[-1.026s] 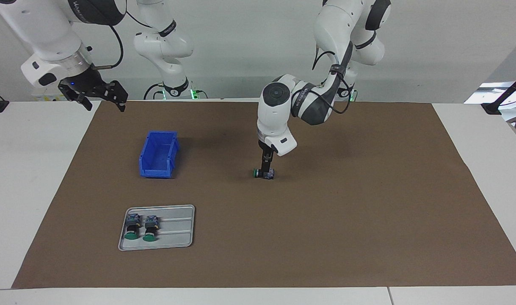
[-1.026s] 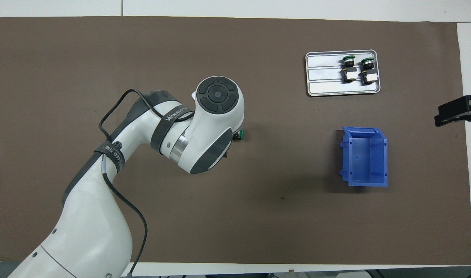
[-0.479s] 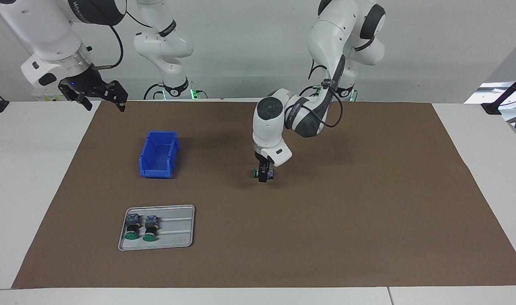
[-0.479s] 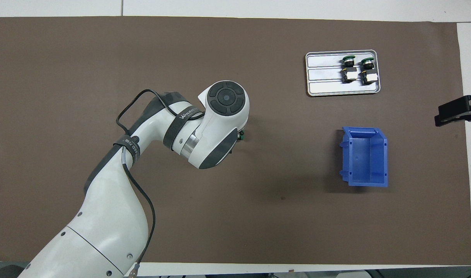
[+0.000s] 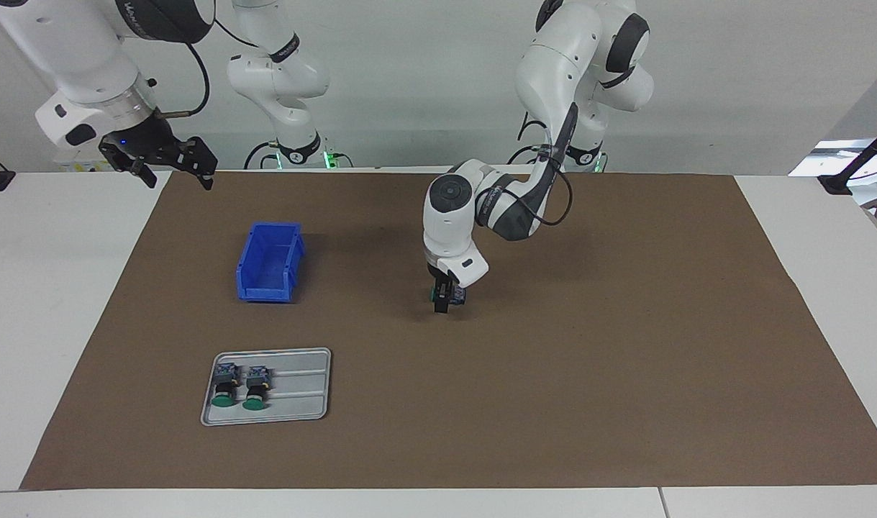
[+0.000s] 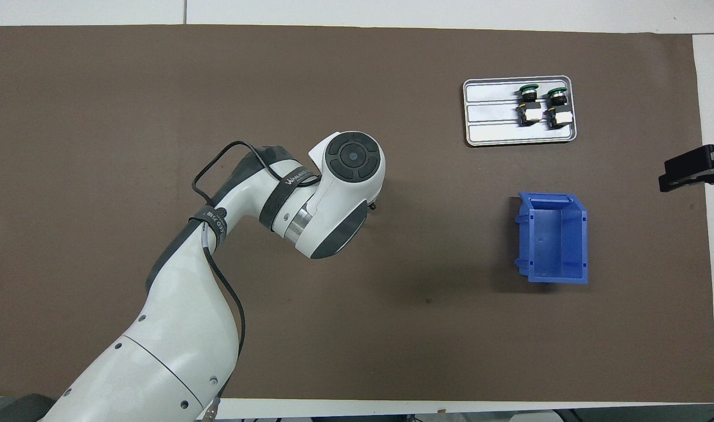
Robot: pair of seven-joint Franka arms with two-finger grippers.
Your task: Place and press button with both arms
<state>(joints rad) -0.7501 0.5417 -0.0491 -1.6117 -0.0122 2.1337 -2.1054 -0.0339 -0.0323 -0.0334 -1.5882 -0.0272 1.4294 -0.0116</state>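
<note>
A green-capped button (image 5: 457, 296) lies on its side in the middle of the brown mat (image 5: 625, 324). My left gripper (image 5: 442, 302) points straight down and is low over this button, at or just above the mat. In the overhead view the left wrist (image 6: 345, 187) covers the button almost fully. My right gripper (image 5: 179, 178) is open and empty. It waits high over the mat's edge at the right arm's end, and its tip shows in the overhead view (image 6: 690, 172).
A grey tray (image 5: 301, 396) holds two more green-capped buttons (image 5: 224, 385) (image 5: 255, 385), farther from the robots at the right arm's end. An empty blue bin (image 5: 269, 262) stands nearer to the robots than the tray.
My left gripper has come down onto the button and shifted slightly toward the right arm's end, so the wrist now hides the green cap from above. The right arm has not moved.
</note>
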